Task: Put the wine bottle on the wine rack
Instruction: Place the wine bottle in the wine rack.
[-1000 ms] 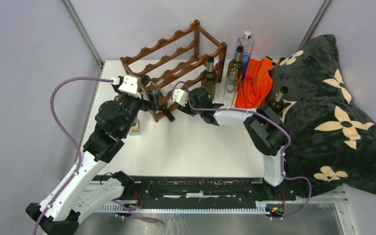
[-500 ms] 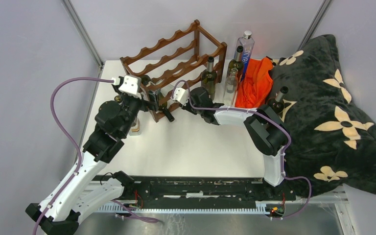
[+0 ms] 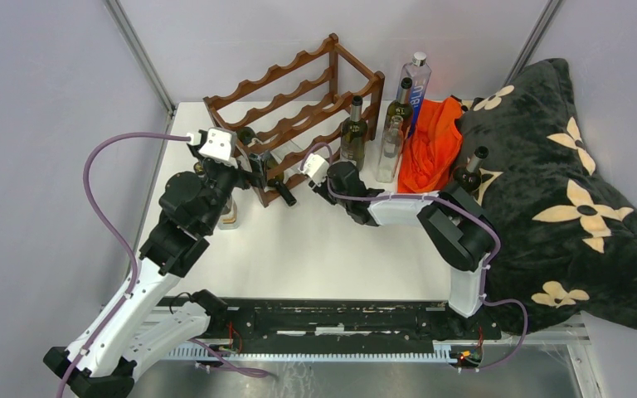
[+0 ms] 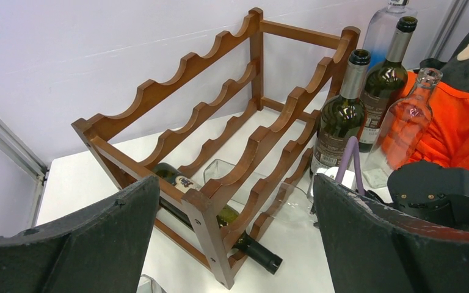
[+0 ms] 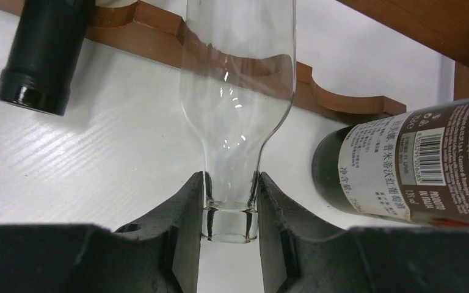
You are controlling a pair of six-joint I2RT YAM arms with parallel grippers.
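The wine rack (image 3: pixel 299 91) (image 4: pixel 220 110) is reddish-brown wood with wavy rails and stands at the table's back left. A clear glass wine bottle (image 5: pixel 238 91) (image 4: pixel 262 189) lies in its bottom tier, neck pointing out the front. My right gripper (image 5: pixel 229 183) (image 3: pixel 305 162) is shut on that neck just behind the lip. A dark wine bottle (image 4: pixel 244 235) (image 5: pixel 43 43) lies in the slot beside it, its neck poking out. My left gripper (image 4: pixel 235 183) (image 3: pixel 257 162) hangs wide open above the rack's front left corner, holding nothing.
Two dark bottles (image 3: pixel 352 133) (image 3: pixel 398 104), a small clear one (image 3: pixel 390 141) and a tall clear one (image 3: pixel 415 83) stand right of the rack. An orange cloth (image 3: pixel 431 141) and a black flowered blanket (image 3: pixel 547 191) fill the right side. A small glass item (image 3: pixel 230 217) sits by the left arm.
My right gripper's jaws have shut on the clear bottle's neck, and its wrist has shifted slightly right and toward me. The left arm has barely moved.
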